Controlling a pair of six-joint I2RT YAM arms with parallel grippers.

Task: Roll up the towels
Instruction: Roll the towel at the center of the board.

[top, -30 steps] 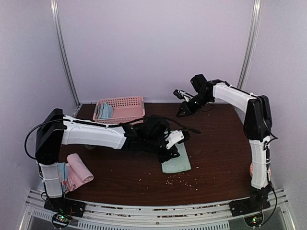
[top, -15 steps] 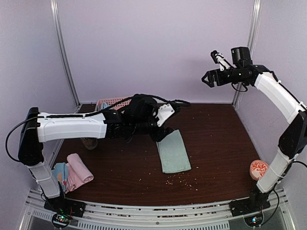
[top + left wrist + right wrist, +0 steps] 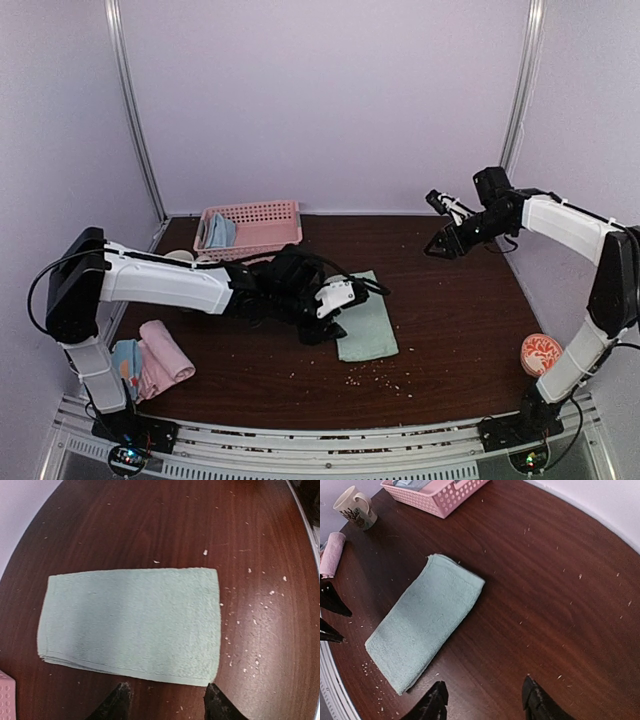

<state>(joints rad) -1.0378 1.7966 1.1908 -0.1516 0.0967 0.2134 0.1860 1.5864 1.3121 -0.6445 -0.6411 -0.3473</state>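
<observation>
1. Since the earlier frame the right gripper [image 3: 441, 243] has dropped from high up, and the left gripper [image 3: 335, 303] has drawn back.
2. The towel [image 3: 135, 630] lies flat and folded just ahead of the left fingers [image 3: 119, 702], likely laid out for rolling. It is well apart from the right gripper.
3. Both pairs of jaws stand apart, holding and touching nothing.

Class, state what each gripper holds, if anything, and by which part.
Nothing is held. The left gripper is open at the long edge of the green towel, nothing between its jaws; the right gripper is open and empty, away from the towel.
</observation>
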